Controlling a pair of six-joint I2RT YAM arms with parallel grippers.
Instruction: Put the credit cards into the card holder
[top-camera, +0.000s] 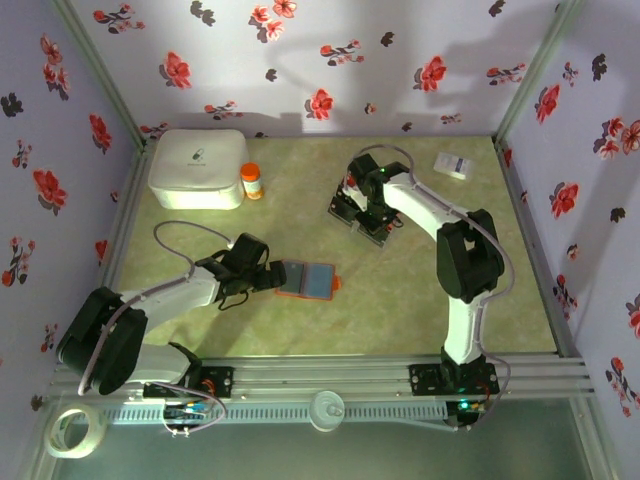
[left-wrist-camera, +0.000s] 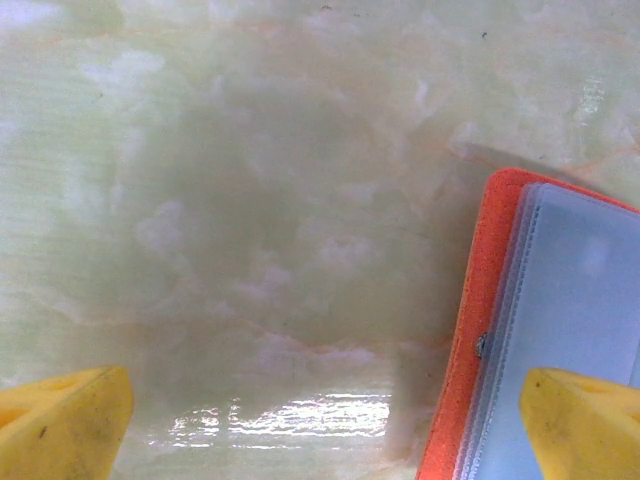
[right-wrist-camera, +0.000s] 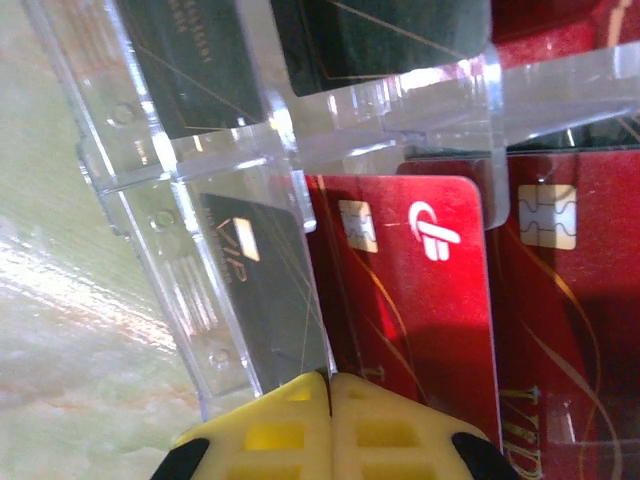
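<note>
The card holder (top-camera: 306, 280) lies open on the table, orange-red outside and bluish-grey inside (left-wrist-camera: 560, 300). My left gripper (top-camera: 268, 277) is open at its left edge; one yellow fingertip (left-wrist-camera: 585, 420) hangs over the holder and the other (left-wrist-camera: 60, 420) over bare table. The credit cards, red (right-wrist-camera: 420, 300) and black (right-wrist-camera: 255, 290), lie in a clear plastic rack (top-camera: 362, 212) (right-wrist-camera: 150, 230). My right gripper (right-wrist-camera: 330, 385) is shut just above them, its tips meeting where a black card borders a red one. Whether a card edge is pinched between them I cannot tell.
A white lidded box (top-camera: 197, 168) and a small orange bottle (top-camera: 252, 181) stand at the back left. A white slip (top-camera: 453, 165) lies at the back right. Flowered walls close in three sides. A tape roll (top-camera: 75, 432) rests by the left arm's base.
</note>
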